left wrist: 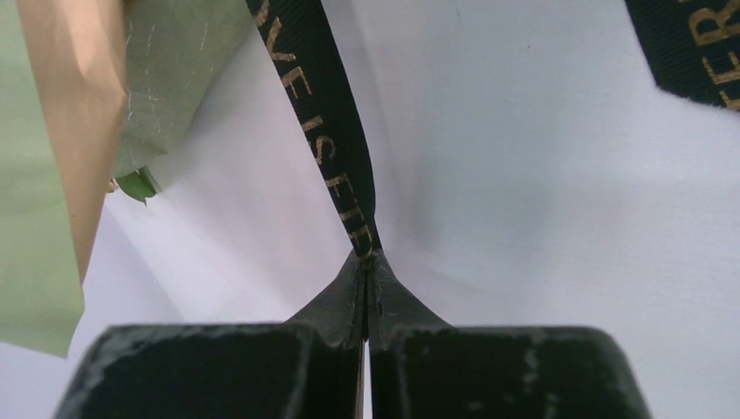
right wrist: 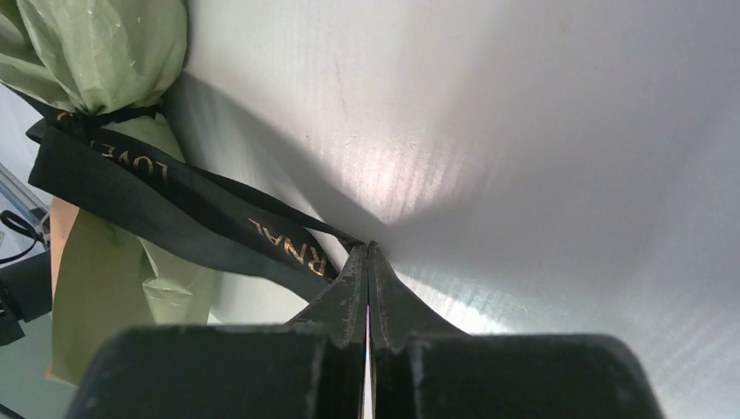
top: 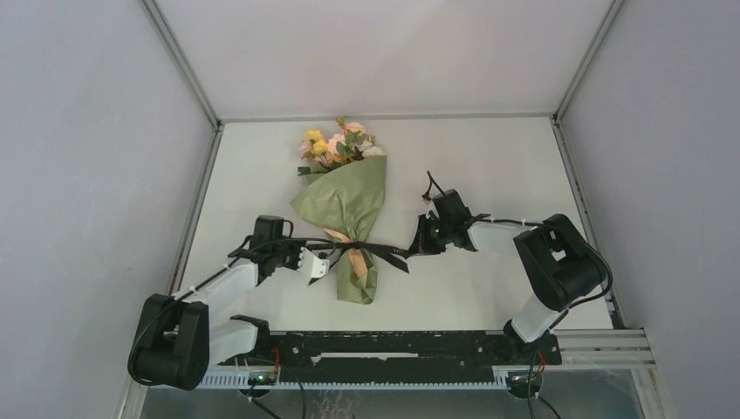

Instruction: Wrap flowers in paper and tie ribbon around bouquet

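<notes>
The bouquet lies mid-table, its pink and yellow flowers [top: 336,144] pointing to the far side, wrapped in the olive paper [top: 347,199] with peach lining showing at the waist. The black ribbon [top: 371,252] with gold lettering is wound round the narrow waist of the cone. My left gripper [top: 325,263] sits just left of the waist, shut on one ribbon strand [left wrist: 325,122] that runs straight into its tips [left wrist: 368,255]. My right gripper [top: 413,247] is at the ribbon's right end, shut, with a strand [right wrist: 179,199] pinched at its tips [right wrist: 368,246]. Olive paper [right wrist: 105,52] shows beyond it.
Grey walls and aluminium frame rails [top: 199,188] bound the white table on the left, back and right. A black rail [top: 393,346] with the arm bases runs along the near edge. A loose ribbon tail [left wrist: 694,44] lies on the table near the left gripper.
</notes>
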Available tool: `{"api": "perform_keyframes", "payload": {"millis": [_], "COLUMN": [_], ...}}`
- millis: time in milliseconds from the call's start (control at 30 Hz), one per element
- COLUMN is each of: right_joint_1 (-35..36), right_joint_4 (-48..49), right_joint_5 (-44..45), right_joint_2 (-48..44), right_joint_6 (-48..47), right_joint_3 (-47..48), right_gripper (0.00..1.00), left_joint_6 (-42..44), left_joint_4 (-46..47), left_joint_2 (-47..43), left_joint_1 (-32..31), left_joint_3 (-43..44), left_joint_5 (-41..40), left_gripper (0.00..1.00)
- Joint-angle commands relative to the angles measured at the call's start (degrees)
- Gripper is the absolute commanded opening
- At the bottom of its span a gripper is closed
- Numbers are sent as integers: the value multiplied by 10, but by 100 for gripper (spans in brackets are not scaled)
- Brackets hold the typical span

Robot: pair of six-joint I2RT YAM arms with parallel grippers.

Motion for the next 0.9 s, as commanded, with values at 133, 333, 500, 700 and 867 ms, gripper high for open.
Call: {"api": "perform_keyframes", "payload": {"millis": [133,333,500,700,867], "right_joint_1": [-23,-42,-45,-60,-35], "right_joint_4": [-64,-66,-63,-58,-50], "right_joint_5": [94,97,89,83,88], "right_joint_2": [-26,-34,-28,-37,-49], "right_joint_6": [-19,-13,-12,-8,-16], "right_joint_3": [-20,-43,-44,-55,-45], "right_gripper": [0,0,0,0,0], "left_joint_6": [21,36,40,37,35], "left_joint_4": [-11,-17,-17,-21,-92], "left_joint_2": [-3,-7,-10,-14,-58], "left_joint_1": [31,52,57,62,40], "left_joint_3": [-11,-20,-23,-24,-20], "left_joint_5": [-35,-36,-30,-32,-20], "left_gripper": [0,0,0,0,0]}}
